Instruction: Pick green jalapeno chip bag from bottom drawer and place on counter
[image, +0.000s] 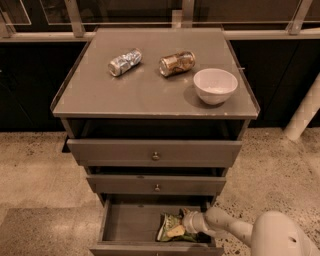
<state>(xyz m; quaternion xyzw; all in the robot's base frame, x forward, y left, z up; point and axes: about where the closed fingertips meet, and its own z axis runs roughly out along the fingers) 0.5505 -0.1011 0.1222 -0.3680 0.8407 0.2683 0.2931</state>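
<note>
**Camera view.** A speckled stone floor surrounds a grey cabinet of three drawers. Its top, the bench, carries a crushed silver can, a brownish can and a white bowl. Bare metal at front left would suit a delivery. The bottom drawer stands pulled out, which gives me a way in. The green chip bag lies at its right side. My gripper sits low inside the drawer, against the bag's right edge. Whether it has closed on the bag I cannot tell. My arm enters from the lower right, slanting down, wrist pointing left.
</note>
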